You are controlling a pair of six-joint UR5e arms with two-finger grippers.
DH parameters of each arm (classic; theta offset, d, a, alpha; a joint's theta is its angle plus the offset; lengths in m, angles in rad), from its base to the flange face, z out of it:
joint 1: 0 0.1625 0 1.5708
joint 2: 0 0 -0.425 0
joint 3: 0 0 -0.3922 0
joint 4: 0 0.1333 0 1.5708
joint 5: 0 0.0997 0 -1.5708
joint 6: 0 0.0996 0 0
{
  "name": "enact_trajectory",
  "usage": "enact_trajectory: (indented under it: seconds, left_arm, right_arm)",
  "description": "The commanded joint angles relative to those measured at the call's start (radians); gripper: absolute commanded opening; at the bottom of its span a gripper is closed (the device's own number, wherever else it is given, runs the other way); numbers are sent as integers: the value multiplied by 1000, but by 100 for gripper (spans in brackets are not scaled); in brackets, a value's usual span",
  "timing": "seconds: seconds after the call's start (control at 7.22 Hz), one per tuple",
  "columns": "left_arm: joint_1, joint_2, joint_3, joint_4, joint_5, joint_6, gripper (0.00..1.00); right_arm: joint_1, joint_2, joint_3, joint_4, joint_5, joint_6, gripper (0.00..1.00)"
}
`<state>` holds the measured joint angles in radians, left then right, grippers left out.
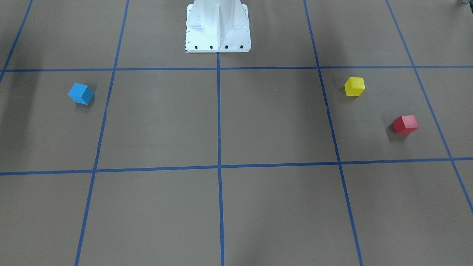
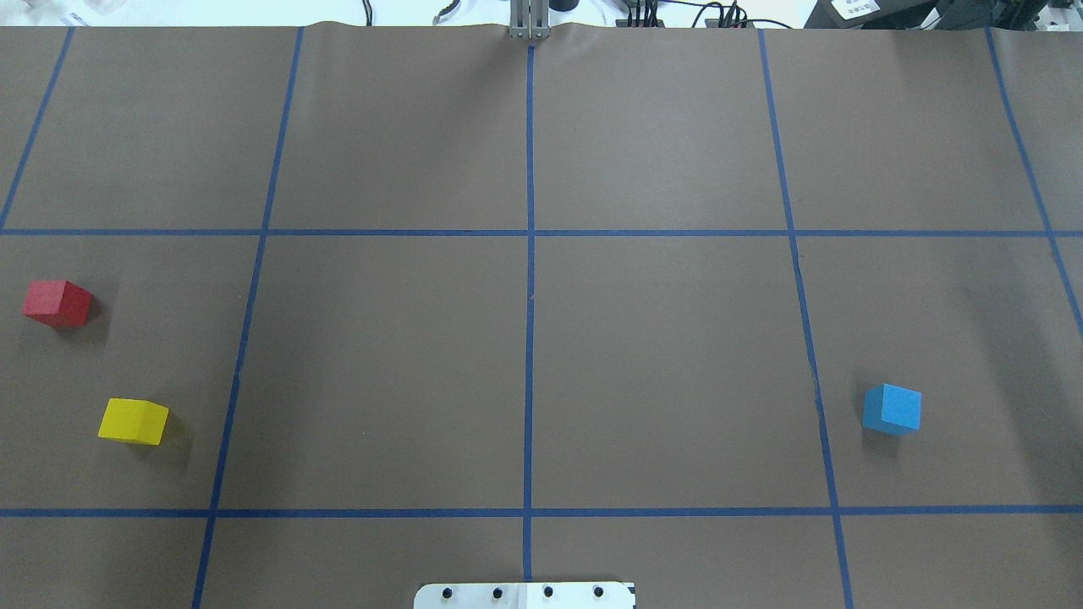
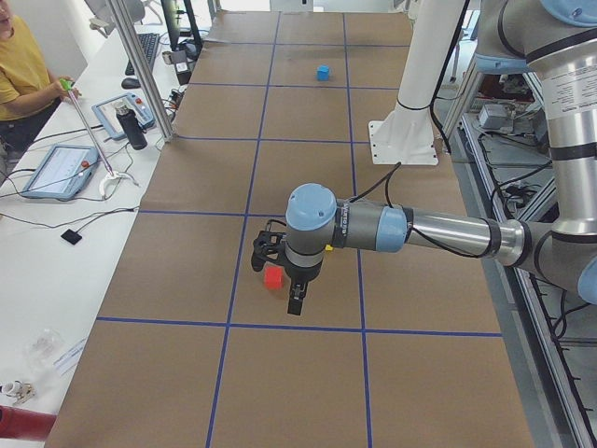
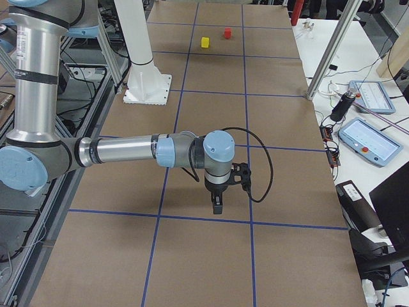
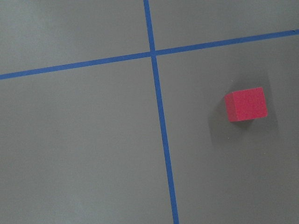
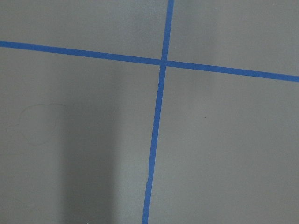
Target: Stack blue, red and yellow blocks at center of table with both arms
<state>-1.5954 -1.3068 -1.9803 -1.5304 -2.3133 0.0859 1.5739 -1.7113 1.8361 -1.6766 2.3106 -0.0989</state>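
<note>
The blue block (image 2: 892, 409) lies on the robot's right side of the table, and also shows in the front view (image 1: 81, 93). The red block (image 2: 57, 303) and the yellow block (image 2: 133, 420) lie apart on the robot's left side. The left wrist view shows the red block (image 5: 246, 104) below and to its right. My left gripper (image 3: 295, 303) hangs above the table close to the red block (image 3: 272, 276). My right gripper (image 4: 217, 206) hangs over bare table. Both grippers show only in the side views, so I cannot tell whether they are open or shut.
The white robot base (image 1: 218, 27) stands at the table's near middle edge. Blue tape lines (image 2: 530, 338) divide the brown table into squares. A person (image 3: 23, 70) sits at a side desk with tablets (image 3: 58, 170). Metal posts (image 3: 140, 65) stand along the table's edge.
</note>
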Motion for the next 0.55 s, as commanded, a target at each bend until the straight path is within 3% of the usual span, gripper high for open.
enact_trajectory:
  seconds: [0.0, 0.42]
  left_arm:
    - [0, -5, -6, 1, 0, -2, 100]
    - [0, -22, -12, -1, 0, -2, 100]
  right_arm:
    - [0, -1, 0, 0, 1, 1, 100]
    - [-2, 4, 12, 1, 3, -1, 100]
